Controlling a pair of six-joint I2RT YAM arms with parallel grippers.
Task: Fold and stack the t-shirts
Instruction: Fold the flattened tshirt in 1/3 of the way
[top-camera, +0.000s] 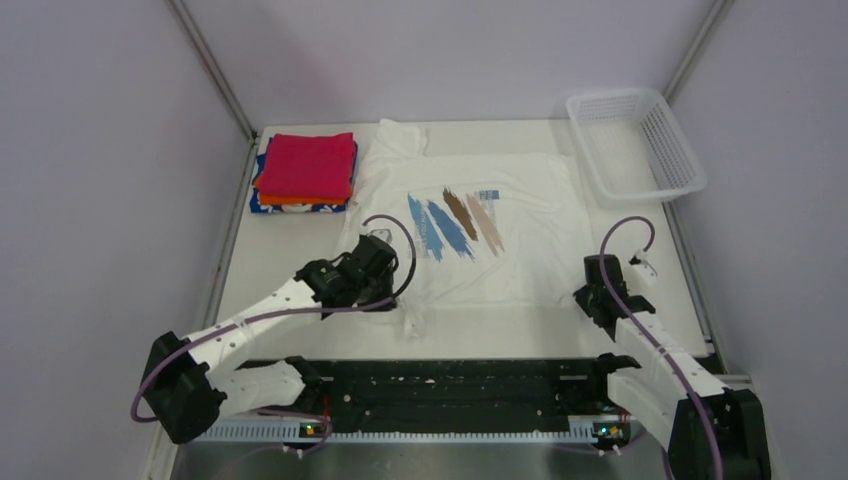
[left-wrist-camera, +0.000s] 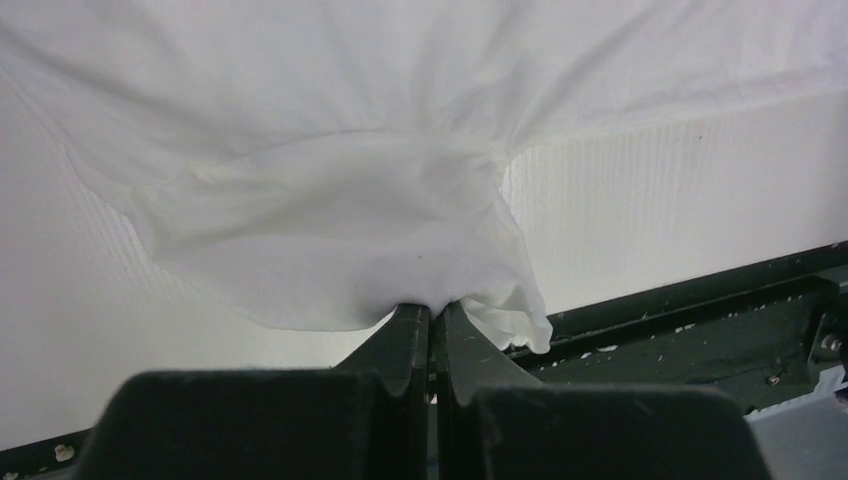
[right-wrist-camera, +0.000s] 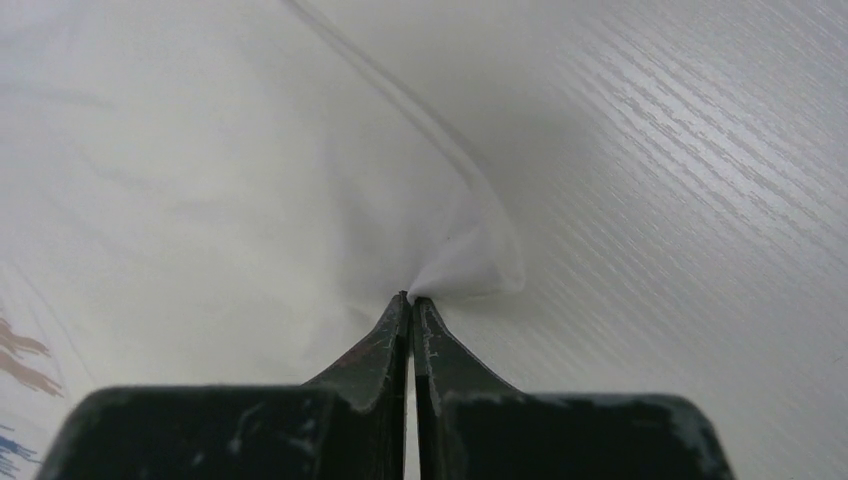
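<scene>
A white t-shirt (top-camera: 500, 190) with blue and brown brush-stroke stripes lies spread on the table, chest up. My left gripper (top-camera: 392, 300) is shut on bunched white cloth at the shirt's near left corner (left-wrist-camera: 330, 230). My right gripper (top-camera: 590, 295) is shut on the shirt's near right corner (right-wrist-camera: 470, 265). A stack of folded shirts stands at the far left: magenta-red (top-camera: 308, 165) on top, orange (top-camera: 290, 199) under it, blue (top-camera: 300, 208) at the bottom.
A white plastic mesh basket (top-camera: 636, 143) stands at the far right corner. A black rail (top-camera: 450, 385) runs along the near edge between the arm bases. Grey walls enclose the table.
</scene>
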